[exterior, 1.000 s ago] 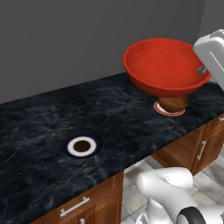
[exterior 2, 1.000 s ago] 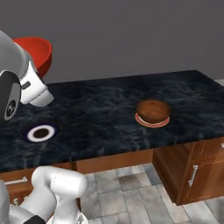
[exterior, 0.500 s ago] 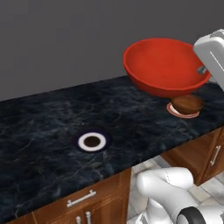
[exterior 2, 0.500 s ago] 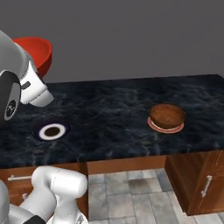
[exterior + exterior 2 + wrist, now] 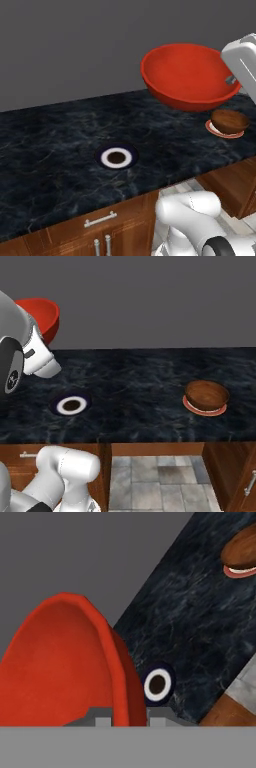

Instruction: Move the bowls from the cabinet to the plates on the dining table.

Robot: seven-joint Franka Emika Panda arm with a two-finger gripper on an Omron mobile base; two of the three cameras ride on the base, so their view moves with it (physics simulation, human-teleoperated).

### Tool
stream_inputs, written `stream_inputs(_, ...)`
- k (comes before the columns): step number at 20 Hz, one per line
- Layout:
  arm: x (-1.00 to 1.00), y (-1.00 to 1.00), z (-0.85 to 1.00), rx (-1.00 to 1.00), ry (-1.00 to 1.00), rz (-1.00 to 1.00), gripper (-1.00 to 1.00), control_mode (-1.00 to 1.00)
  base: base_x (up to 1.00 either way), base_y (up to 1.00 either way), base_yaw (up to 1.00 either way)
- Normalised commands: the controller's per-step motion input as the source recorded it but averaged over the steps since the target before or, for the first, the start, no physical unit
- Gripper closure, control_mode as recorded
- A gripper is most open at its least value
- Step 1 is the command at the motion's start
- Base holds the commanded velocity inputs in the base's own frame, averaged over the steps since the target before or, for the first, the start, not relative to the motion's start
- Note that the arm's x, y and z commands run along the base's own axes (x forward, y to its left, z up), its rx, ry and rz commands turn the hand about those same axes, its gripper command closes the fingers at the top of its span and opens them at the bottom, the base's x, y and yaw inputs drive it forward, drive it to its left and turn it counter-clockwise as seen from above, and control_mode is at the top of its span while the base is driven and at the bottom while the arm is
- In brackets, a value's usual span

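Currently the glossy red round bowl (image 5: pixel 190 75) hangs in the air above the black marble-veined dining table (image 5: pixel 60 150), mouth up, slightly tilted. Gripper (image 5: pixel 129 714) is pinched on its rim, white arm (image 5: pixel 22 351) reaching in from the side. Dark navy plate with white ring (image 5: pixel 116 157) sits bare; hand view puts it just past the bowl's rim. Dark brown wood-like bowl (image 5: pixel 206 395) rests on the orange-red-rimmed plate (image 5: pixel 205 408), well apart.
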Motion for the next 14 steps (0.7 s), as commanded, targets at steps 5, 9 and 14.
stream_inputs(5,0.00,0.00,0.00,0.00,0.00,0.00,1.00,1.00,0.29,0.00,0.18)
stream_inputs(9,0.00,0.00,0.00,0.00,0.00,0.00,1.00,1.00,0.42,0.00,0.14)
stream_inputs(14,0.00,0.00,0.00,0.00,0.00,0.00,1.00,1.00,0.58,-0.01,0.08)
